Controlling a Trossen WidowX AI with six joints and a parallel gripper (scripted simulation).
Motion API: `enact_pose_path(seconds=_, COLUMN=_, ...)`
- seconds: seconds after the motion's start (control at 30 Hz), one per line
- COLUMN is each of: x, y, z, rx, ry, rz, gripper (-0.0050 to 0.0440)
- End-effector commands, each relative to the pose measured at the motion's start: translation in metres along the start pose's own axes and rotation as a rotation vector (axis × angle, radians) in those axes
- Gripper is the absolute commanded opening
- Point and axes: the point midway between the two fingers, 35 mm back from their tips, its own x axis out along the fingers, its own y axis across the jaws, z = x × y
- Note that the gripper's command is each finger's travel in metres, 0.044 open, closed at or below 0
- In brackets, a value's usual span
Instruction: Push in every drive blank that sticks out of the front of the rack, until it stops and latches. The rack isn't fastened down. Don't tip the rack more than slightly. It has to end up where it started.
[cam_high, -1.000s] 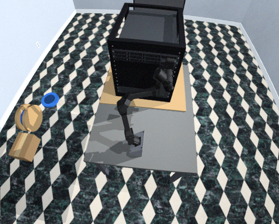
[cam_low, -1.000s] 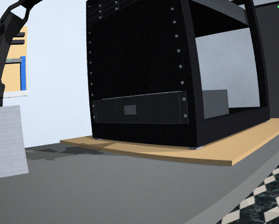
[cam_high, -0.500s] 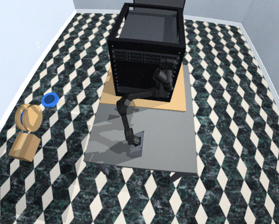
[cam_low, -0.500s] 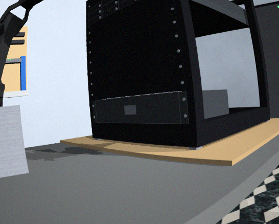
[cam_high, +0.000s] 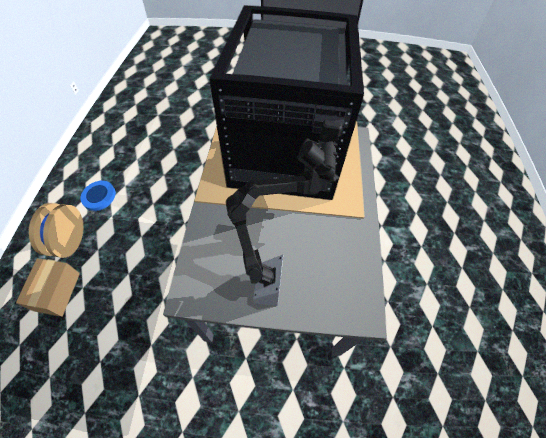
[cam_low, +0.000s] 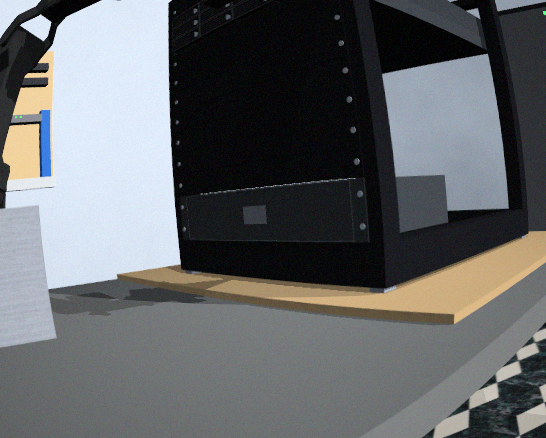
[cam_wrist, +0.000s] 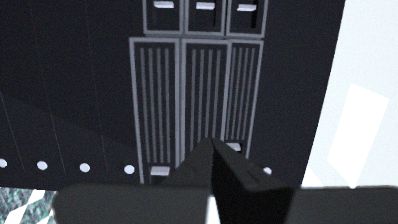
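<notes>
Tan board on the desk carries the unfastened rack, so my pinched-shut, empty claw, at lower centre, could shove or tip it by pressing a drive blank too hard.

We found the rack standing on a board at the far end of the surface, the arm's base near the front edge, and the gripper before the drive blanks at the rack's upper right.
</notes>
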Motion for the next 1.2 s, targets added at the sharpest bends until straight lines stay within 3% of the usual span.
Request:
enact_pose_path(seconds=0.0, x=0.0094, y=-0.0075, z=0.0084, rx=-0.024, ry=-0.009, rz=-0.011, gripper=-0.0050)
enact_pose_path(seconds=1.17, x=0.0132, y=-0.0082, z=0.0065, rx=-0.024, ry=-0.009, rz=-0.011, gripper=-0.0050)
